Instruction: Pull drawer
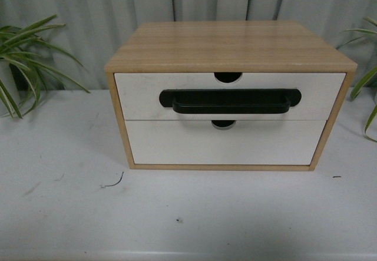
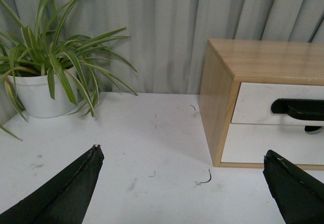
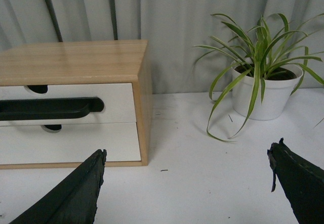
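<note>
2 white fronts sit one above the other in a wooden cabinet [image 1: 230, 46] that stands mid-width toward the back edge of the white tabletop [image 1: 177, 214]. The drawer [image 1: 141, 99] is the upper one, with a long black bar handle [image 1: 230, 101] and a half-round notch in its top edge. It seems pushed fully in, flush with the lower front [image 1: 224, 146]. The left plant [image 2: 45, 67] and right plant [image 3: 263, 57] stand near the back corners. The left gripper [image 2: 182, 152] hangs above the tabletop off the cabinet's left front corner, fingers wide apart. The right gripper [image 3: 189, 148], equally spread, hangs off the right front corner.
</note>
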Controlling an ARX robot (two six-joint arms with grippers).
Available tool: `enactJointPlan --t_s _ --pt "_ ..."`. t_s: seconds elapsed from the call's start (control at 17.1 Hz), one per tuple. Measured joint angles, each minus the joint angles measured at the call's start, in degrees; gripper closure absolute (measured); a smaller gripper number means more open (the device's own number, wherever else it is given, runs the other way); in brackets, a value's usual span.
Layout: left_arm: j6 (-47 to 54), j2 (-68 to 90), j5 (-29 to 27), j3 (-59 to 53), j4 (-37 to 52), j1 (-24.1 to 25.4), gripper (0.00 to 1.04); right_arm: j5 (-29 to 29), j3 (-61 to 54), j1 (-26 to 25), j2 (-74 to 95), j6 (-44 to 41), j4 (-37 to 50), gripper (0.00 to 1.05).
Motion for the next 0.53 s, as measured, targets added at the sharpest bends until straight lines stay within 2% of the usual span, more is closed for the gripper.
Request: enactJointPlan --t_s 0.53 --pt "0.0 0.0 0.0 0.0 0.0 0.0 0.07 0.0 0.0 0.0 0.0 0.0 0.0 0.06"
